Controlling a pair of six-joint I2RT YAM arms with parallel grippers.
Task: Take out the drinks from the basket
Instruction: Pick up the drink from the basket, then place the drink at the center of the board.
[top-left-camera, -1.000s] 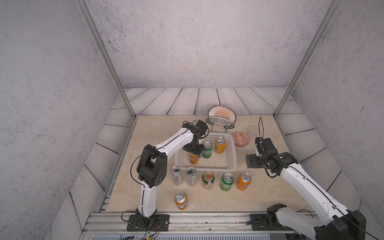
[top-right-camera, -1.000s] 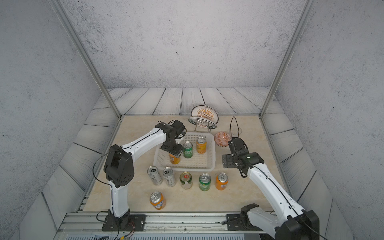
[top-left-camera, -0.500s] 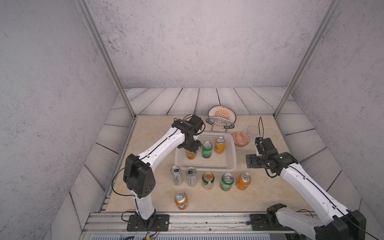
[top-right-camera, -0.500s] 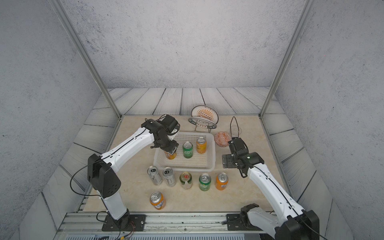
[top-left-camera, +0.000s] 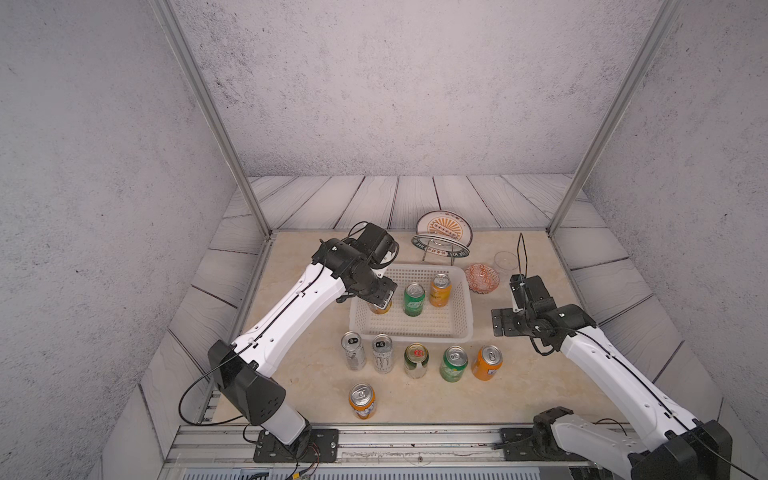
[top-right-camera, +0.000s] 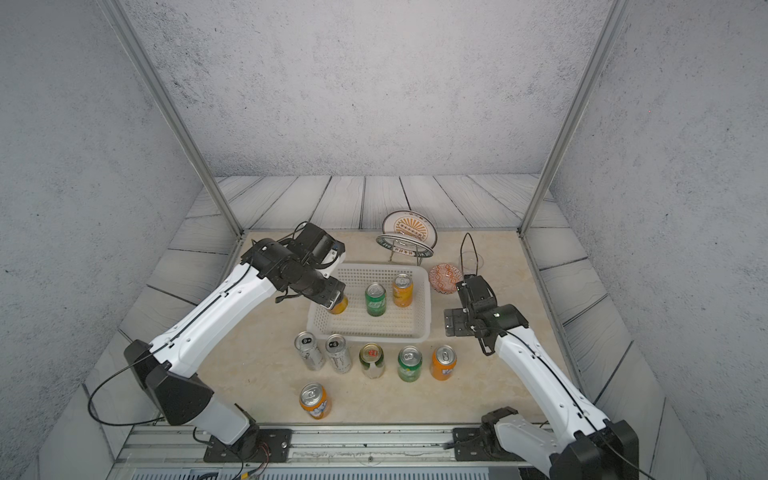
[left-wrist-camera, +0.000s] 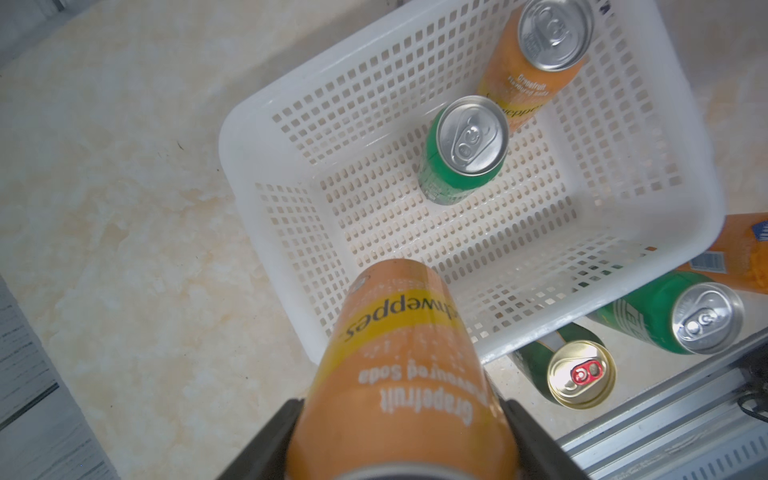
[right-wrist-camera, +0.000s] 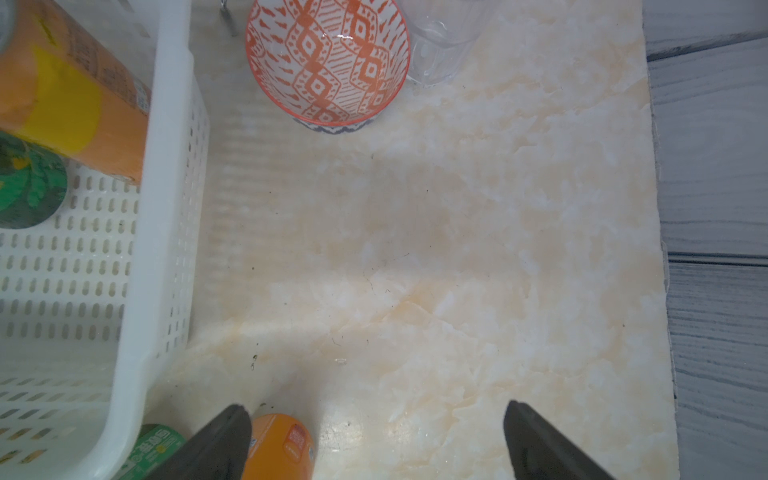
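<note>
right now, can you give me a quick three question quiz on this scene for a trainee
1. Pick one: the left end effector grips A) a silver can, B) an orange can, C) a glass cup.
2. True or false: the right end effector is shut on a can.
3. How many cans stand free inside the basket?

Key
1. B.
2. False: it is open and empty.
3. Two: the green can and the far orange can.
</note>
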